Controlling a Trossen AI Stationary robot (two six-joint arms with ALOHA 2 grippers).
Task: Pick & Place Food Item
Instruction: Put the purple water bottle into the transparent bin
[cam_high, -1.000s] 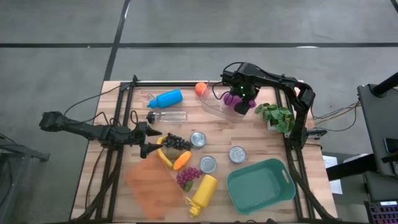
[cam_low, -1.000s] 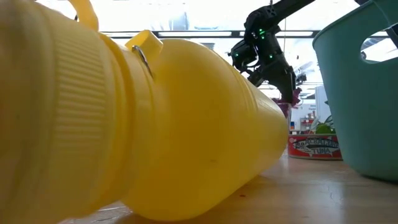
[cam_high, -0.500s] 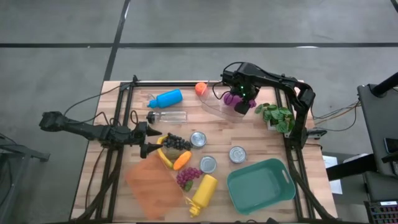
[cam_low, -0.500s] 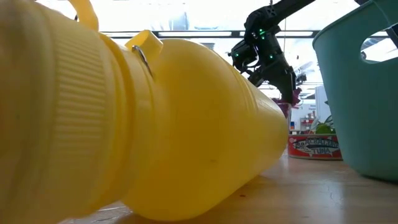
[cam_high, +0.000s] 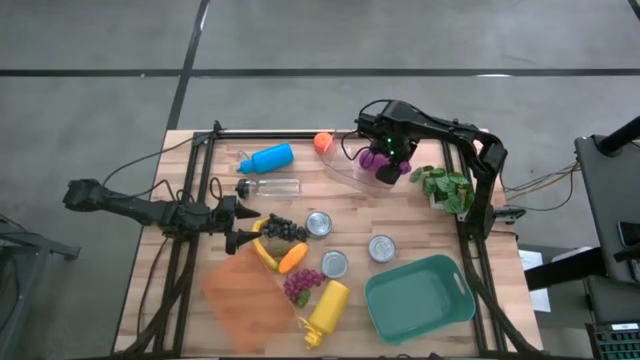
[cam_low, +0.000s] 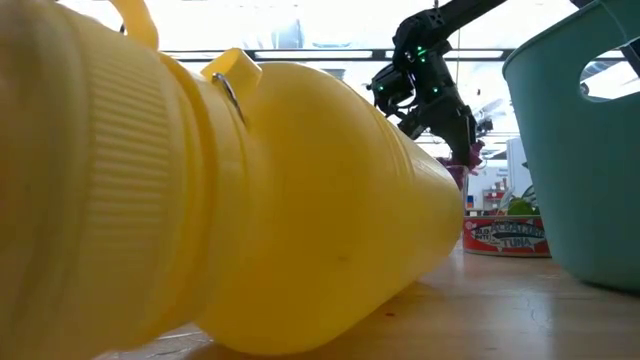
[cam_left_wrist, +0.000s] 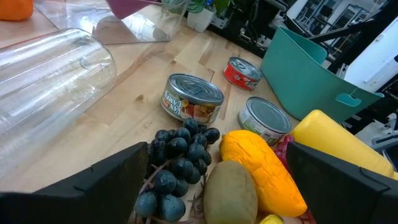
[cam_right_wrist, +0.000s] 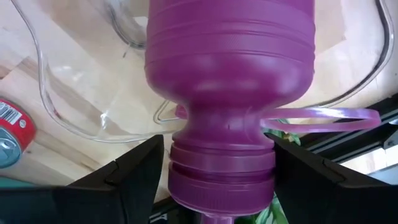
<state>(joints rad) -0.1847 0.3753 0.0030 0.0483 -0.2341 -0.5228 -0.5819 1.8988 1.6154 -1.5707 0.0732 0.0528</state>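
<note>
My right gripper (cam_high: 386, 160) (cam_right_wrist: 221, 168) is at the table's far side, shut on a purple bottle (cam_right_wrist: 230, 68) with a thin loop strap. It holds the bottle over a clear plastic tray (cam_high: 345, 168). My left gripper (cam_high: 246, 226) (cam_left_wrist: 216, 152) is open and low, just left of the food pile. In its wrist view the dark grapes (cam_left_wrist: 177, 163) lie between its fingers. A brown kiwi-like fruit (cam_left_wrist: 231, 190) and an orange mango-like piece (cam_left_wrist: 261, 171) lie beside them. Red grapes (cam_high: 301, 285) lie nearer the front. My right gripper pinches the purple bottle at its neck and cap end (cam_right_wrist: 222, 158), with one finger (cam_right_wrist: 134, 177) on each side. The bottle's body points away from the fingers, down toward the clear tray (cam_right_wrist: 81, 118). Whether its base rests on the tray I cannot tell.
A teal basket (cam_high: 418, 298) stands at the front right. Three cans (cam_high: 319, 223) sit mid-table. A yellow bottle (cam_high: 328, 310), an orange board (cam_high: 245, 295), a blue bottle (cam_high: 268, 158), a clear bottle (cam_high: 270, 187), an orange fruit (cam_high: 322, 141) and a potted plant (cam_high: 445, 188) crowd the table.
</note>
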